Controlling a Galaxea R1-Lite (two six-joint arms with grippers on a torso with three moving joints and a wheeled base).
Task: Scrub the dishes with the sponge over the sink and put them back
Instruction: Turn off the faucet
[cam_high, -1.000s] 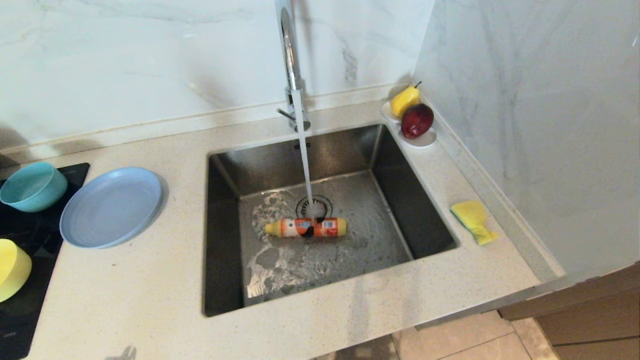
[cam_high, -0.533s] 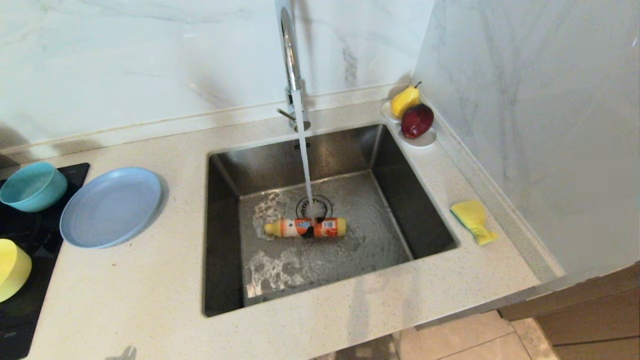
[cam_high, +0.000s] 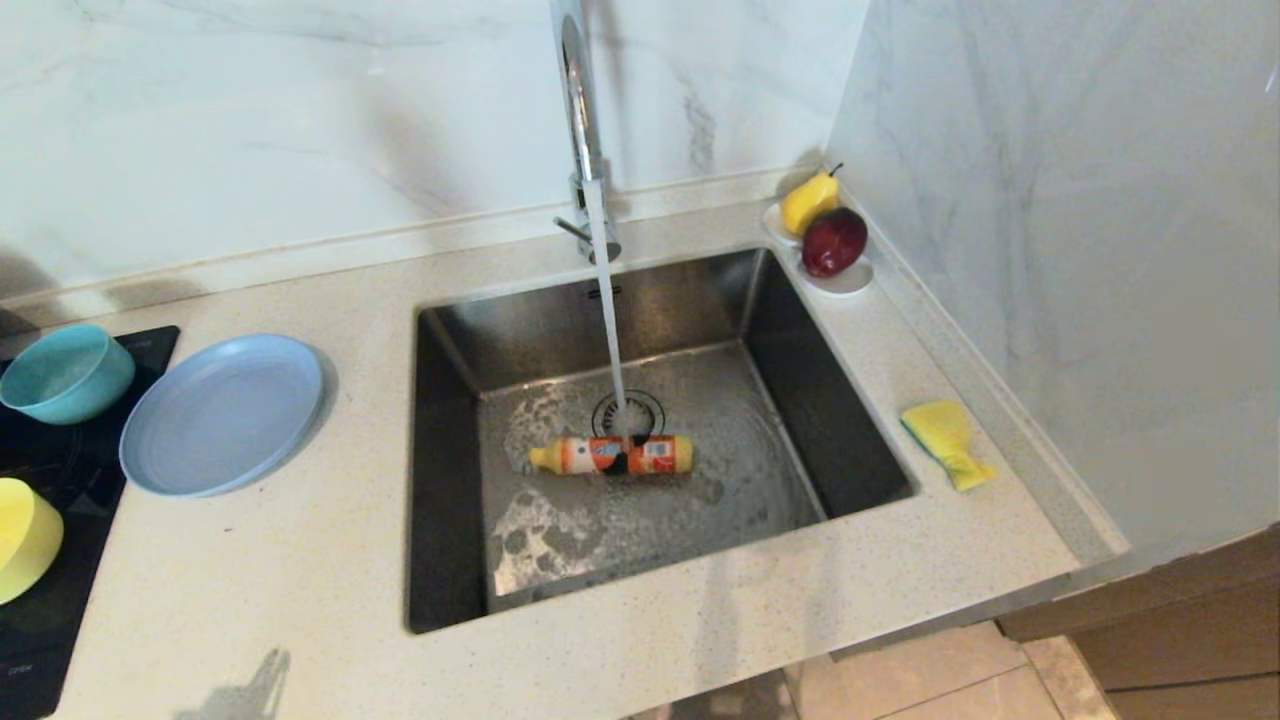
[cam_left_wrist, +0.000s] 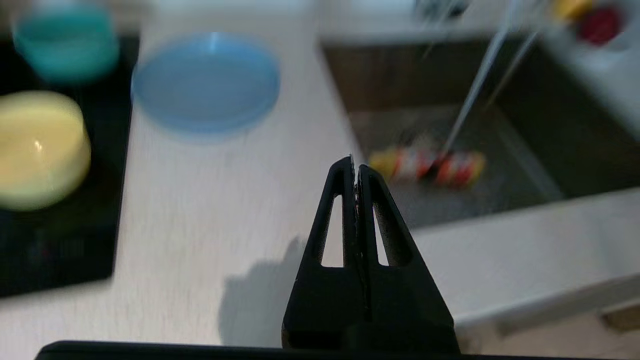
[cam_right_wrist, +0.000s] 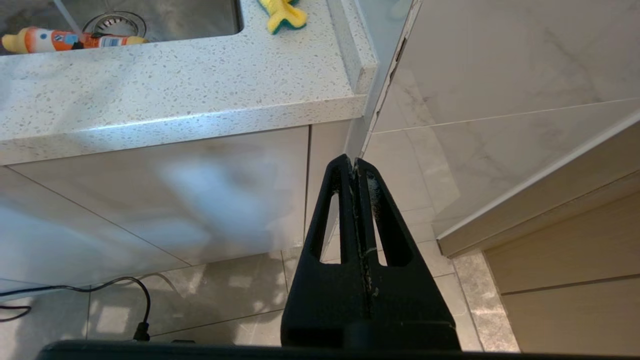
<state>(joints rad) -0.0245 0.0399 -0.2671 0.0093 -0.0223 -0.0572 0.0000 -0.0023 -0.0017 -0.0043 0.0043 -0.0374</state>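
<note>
A teal-blue bowl (cam_high: 65, 373), a grey-blue plate (cam_high: 222, 413) and a pale yellow bowl (cam_high: 25, 538) lie on the left of the counter. The yellow sponge (cam_high: 947, 441) lies on the counter right of the steel sink (cam_high: 450, 420), where water runs from the faucet (cam_high: 580, 130). In the left wrist view my left gripper (cam_left_wrist: 355, 167) is shut and empty above the counter's front, with the plate (cam_left_wrist: 206, 81) and both bowls ahead of it. My right gripper (cam_right_wrist: 353, 164) is shut and empty, parked above counter height just past the counter's front edge.
An orange detergent bottle (cam_high: 612, 455) lies on its side by the drain under the running water. A white dish with a pear and a red fruit (cam_high: 832, 243) sits at the sink's back right corner. A black cooktop (cam_high: 40, 600) is under the bowls. A marble wall stands on the right.
The left arm's shadow at the counter's front edge has grown and shifted slightly right. Foam on the sink floor has drifted. Dishes, sponge and bottle have not moved.
</note>
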